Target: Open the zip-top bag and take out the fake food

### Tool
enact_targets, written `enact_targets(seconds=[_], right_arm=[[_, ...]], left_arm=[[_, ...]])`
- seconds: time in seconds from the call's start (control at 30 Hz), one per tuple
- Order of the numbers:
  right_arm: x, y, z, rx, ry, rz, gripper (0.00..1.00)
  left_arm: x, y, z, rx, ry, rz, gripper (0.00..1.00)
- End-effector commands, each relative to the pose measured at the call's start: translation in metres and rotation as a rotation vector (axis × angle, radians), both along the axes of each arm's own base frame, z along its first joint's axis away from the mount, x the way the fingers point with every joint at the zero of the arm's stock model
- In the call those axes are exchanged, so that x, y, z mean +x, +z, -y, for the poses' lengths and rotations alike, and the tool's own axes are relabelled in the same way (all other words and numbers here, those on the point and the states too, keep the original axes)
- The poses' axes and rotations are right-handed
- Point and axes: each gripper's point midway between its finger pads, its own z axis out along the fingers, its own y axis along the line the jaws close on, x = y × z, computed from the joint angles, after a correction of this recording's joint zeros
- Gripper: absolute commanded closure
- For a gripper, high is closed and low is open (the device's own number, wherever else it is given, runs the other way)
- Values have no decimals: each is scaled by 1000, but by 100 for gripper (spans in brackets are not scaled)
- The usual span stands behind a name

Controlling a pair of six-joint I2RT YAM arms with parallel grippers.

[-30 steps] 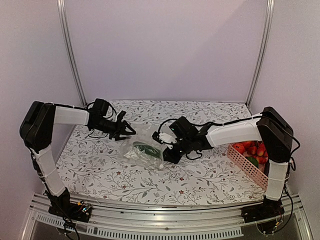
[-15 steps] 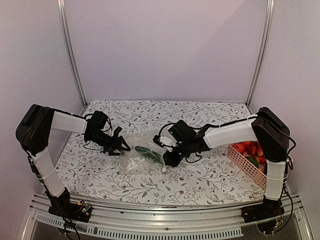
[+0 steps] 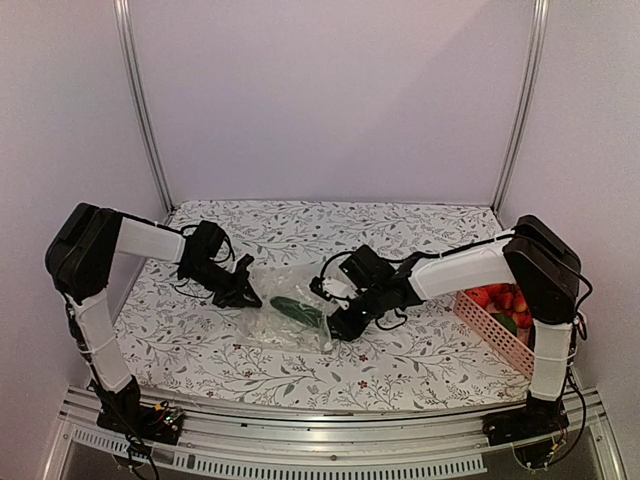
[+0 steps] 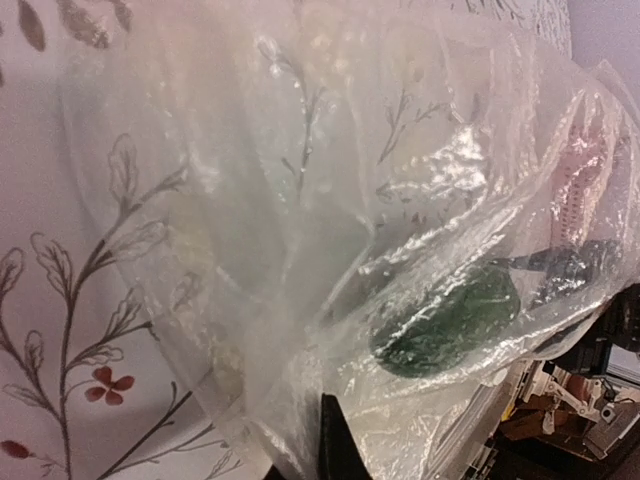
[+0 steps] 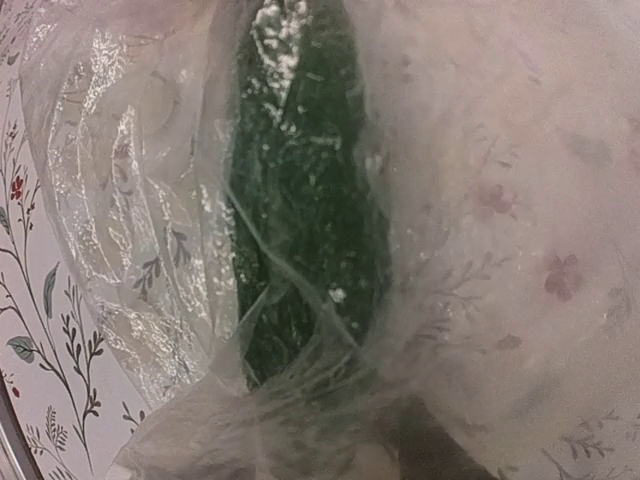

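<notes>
the zip-top bag point(image 3: 268, 325) is seen lying crumpled on the flower-printed table point(image 3: 400, 365), about midway between the two arms. one piece of the fake food, a long green cucumber point(image 3: 297, 309), is enclosed in it and is seen through the clear plastic in both wrist views point(image 4: 445, 320) point(image 5: 300, 200). the left gripper point(image 3: 243, 296) is held against the bag's left edge. only one dark finger point(image 4: 335, 450) is shown at the bottom of its wrist view, half covered by plastic, so whether the claw is apart or together cannot be told. the right gripper point(image 3: 336, 326) is set at the bag's right edge, and the film is bunched tightly towards its fingers (mostly hidden under the plastic), but it is part open, not clamped on the bag. a pink basket point(image 3: 490, 328) is placed at the table's right edge, well apart from the bag, with red strawberries point(image 3: 500, 297) held inside.
</notes>
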Motion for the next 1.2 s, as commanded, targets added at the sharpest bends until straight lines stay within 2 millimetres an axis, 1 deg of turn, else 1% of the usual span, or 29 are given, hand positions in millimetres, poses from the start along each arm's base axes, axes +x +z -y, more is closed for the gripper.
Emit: enact_targets(seconds=[0.0,0.13,0.27,0.33,0.47,0.67,0.83,0.87,0.9,1.0,1.1,1.17], right_arm=[[6,14,4,-19,-3,57,52],[13,17,8,-34,-4,88,53],[18,14,13,-55,5,105,55],[20,15,11,-54,20,119,57],[23,17,4,-44,43,128,65],[28,22,-8,-24,75,145,66],[28,12,-9,-49,94,139,77],[28,9,-8,-54,94,136,78],[28,7,-7,-60,94,135,77],[27,1,-3,-76,89,129,66],[28,-5,-2,-88,81,120,64],[28,-7,-4,-89,78,115,64]], left_arm=[[1,-8,1,43,-46,1,100],[3,-10,0,54,-57,3,100],[5,-11,1,58,-65,2,100],[6,-10,1,55,-68,6,100],[7,-9,3,53,-74,6,100],[9,-8,4,46,-77,6,100],[12,-7,5,41,-76,8,100],[12,-7,5,41,-76,8,100],[12,-8,5,42,-75,5,100],[13,-8,6,40,-75,4,100],[13,-9,6,37,-76,2,100],[13,-10,6,38,-76,0,100]])
